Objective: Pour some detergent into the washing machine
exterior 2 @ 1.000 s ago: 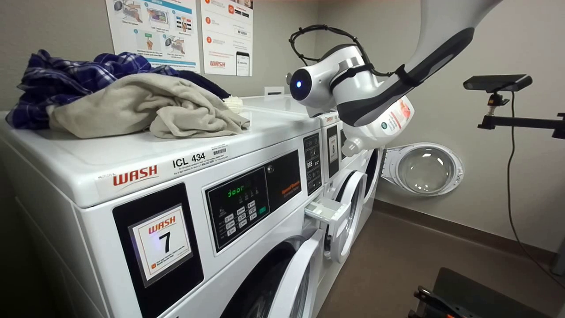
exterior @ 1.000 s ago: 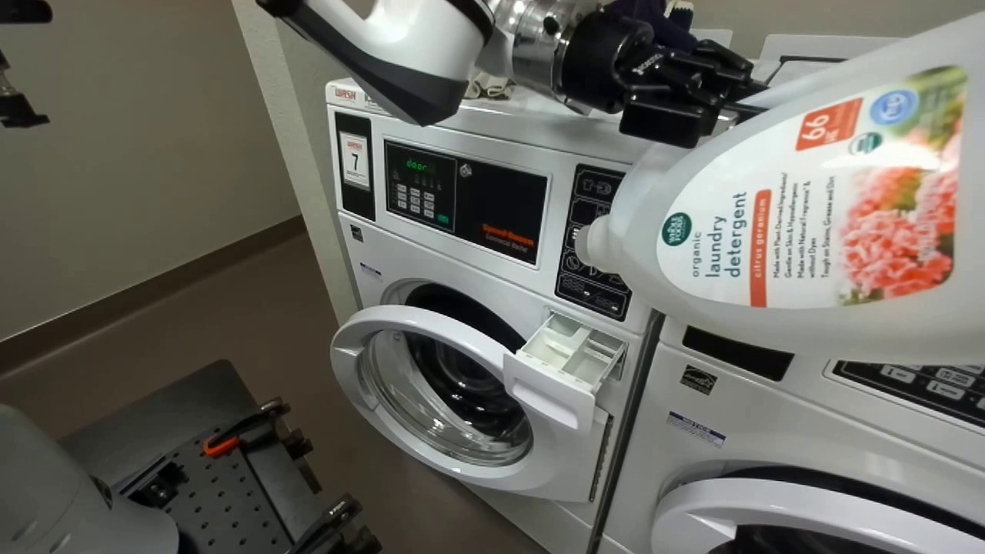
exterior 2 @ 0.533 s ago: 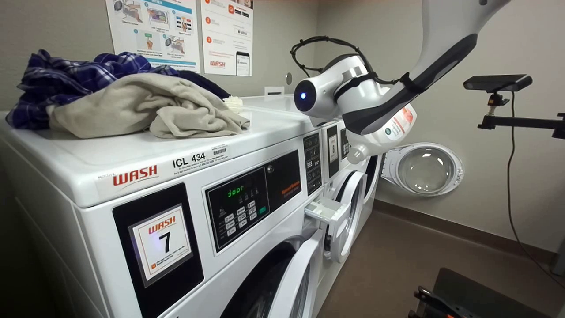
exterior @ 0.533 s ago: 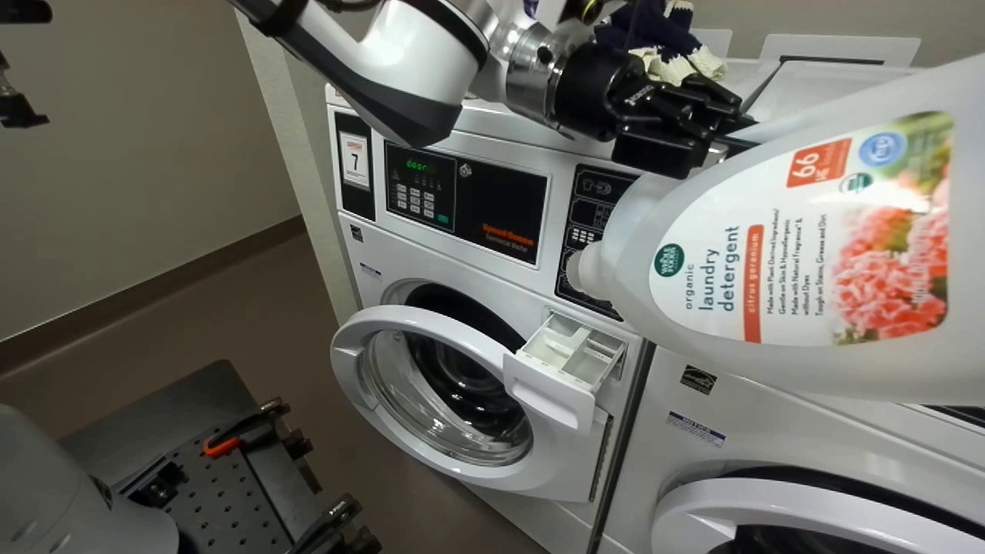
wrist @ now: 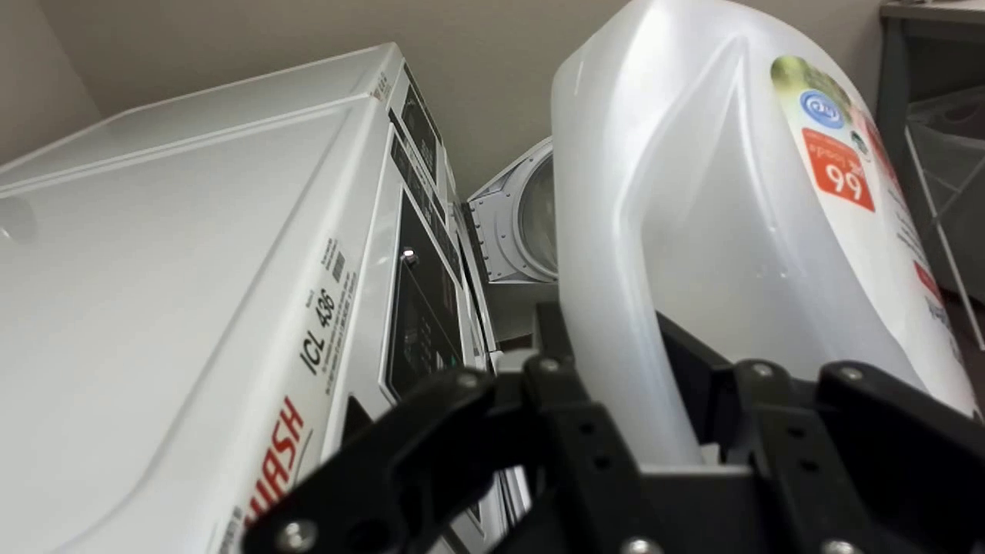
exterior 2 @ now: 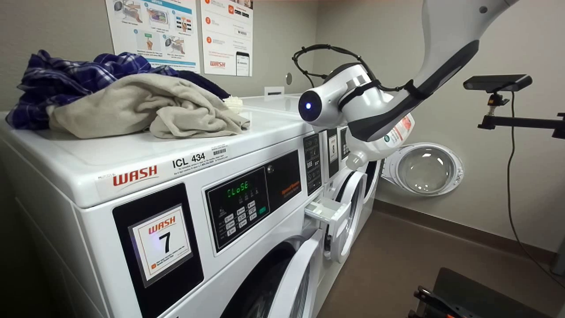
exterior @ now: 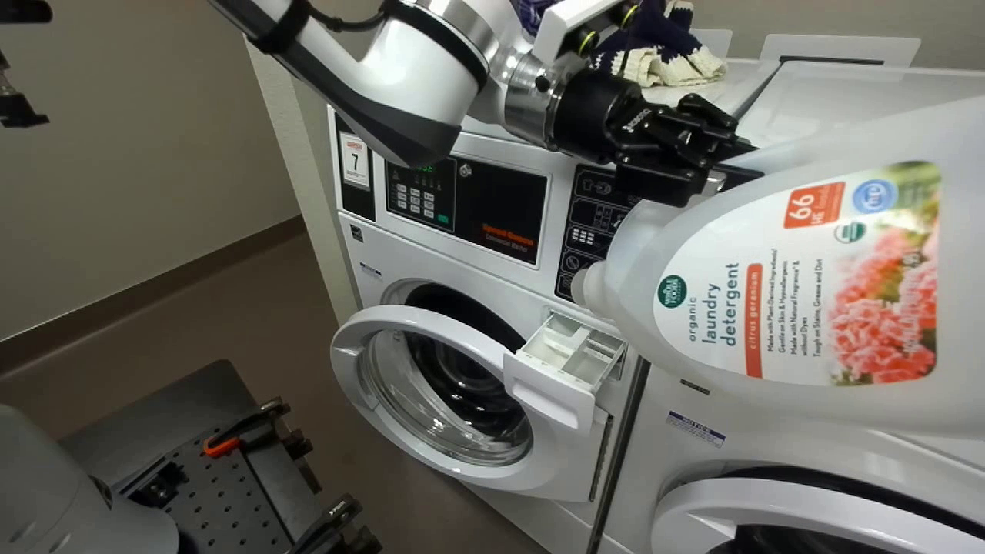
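Nearest me hangs the detergent bottle [exterior: 800,308], big and white, laid over on its side with its mouth [exterior 2: 354,160] to the left and dipping below the rest of it. I see nothing running out, and can't make out whether it is capped; worth checking first. Just beyond, the gripper [wrist: 619,342] has its fingers [wrist: 552,335] clamped about the handle [wrist: 589,246], one on each side. That hold wants to be firm, I'd say, since weight shifting toward the mouth could make the bottle twist on so slim a grip.

Farther in and lower, the drawer [exterior: 546,391] stands pulled out, its compartments [exterior: 554,346] facing up. To my eye the bottle isn't over it yet but off toward the neighbouring washer [exterior: 646,454] on the right. So I'd bring it left and down until the mouth sits straight above one compartment, then tip by small amounts for a thin stream. Just left of the drawer the porthole door [exterior: 344,373] stands open, and a pour that misses would likely run onto it. Farthest is the washing machine [exterior: 431,254] itself; the bottle could bump its front if brought in too far, so I'd stop the approach at the drawer's outer half.
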Controlling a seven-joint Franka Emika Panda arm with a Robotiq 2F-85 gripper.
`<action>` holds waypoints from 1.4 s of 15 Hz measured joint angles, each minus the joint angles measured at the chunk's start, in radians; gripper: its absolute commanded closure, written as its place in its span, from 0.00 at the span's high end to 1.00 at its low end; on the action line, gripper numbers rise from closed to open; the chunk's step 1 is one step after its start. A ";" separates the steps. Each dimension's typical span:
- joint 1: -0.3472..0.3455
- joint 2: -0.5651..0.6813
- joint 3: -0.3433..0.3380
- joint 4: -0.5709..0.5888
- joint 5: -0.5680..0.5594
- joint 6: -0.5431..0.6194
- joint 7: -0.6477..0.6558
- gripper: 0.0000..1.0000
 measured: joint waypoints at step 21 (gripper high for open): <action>0.001 0.024 0.001 0.013 -0.015 0.032 0.120 0.07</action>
